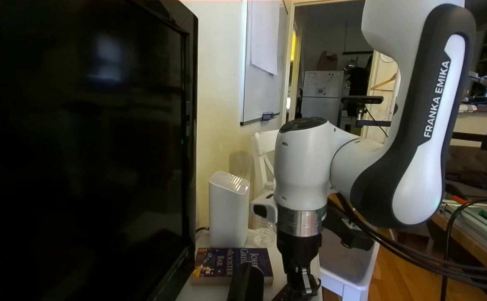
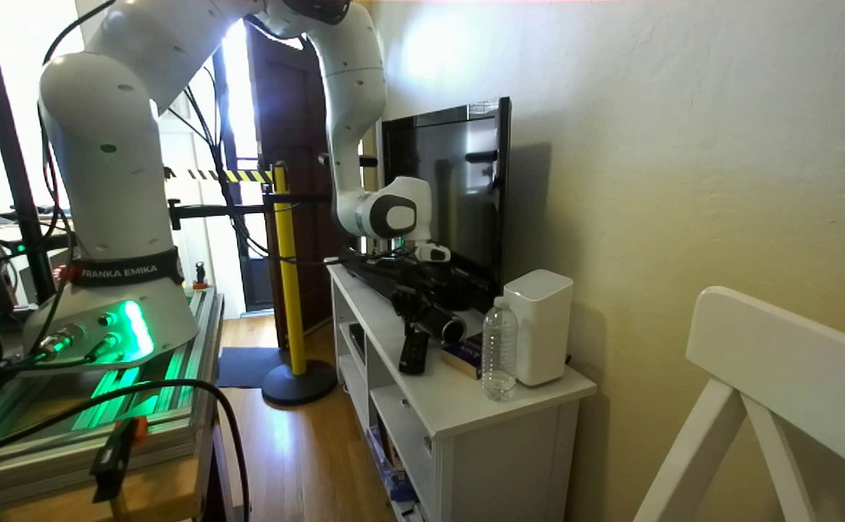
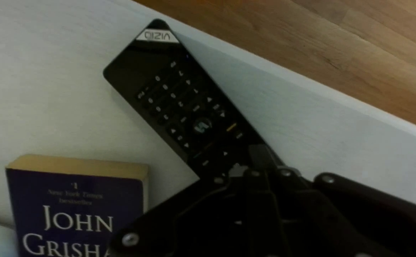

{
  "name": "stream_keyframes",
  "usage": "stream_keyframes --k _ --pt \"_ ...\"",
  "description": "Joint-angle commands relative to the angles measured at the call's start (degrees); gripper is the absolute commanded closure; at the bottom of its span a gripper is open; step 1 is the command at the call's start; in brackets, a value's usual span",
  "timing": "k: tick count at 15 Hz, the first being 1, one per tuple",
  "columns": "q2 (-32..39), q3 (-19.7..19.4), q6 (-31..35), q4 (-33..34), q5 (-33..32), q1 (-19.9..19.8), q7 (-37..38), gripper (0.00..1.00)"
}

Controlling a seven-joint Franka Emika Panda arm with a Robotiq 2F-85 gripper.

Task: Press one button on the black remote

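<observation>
Wrist view: nearest, the pincer (image 3: 252, 163), pressed together, overlaps one end of the black remote (image 3: 183, 98); touch is unclear. The remote lies flat, near a book (image 3: 75, 205), on the white worktop (image 3: 61, 92). Probably light, stiff and prone to slide, it is best held by its long edges.

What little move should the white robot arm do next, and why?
I'd probably ease the black jointed gripper down slightly: it looks shut and overlaps the flat black remote in the wrist view, though contact isn't clear.
</observation>
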Motion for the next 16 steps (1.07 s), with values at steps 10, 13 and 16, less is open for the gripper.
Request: stream_keyframes --k 10,13,16 --pt "-1.3 3.9 2.3 1.3 2.8 -2.6 2.4 1.0" --pt "-1.3 4.4 2.0 1.1 3.5 -3.0 2.7 1.0" --pt "-0.9 5.4 1.5 1.3 4.7 -4.4 2.4 1.0"
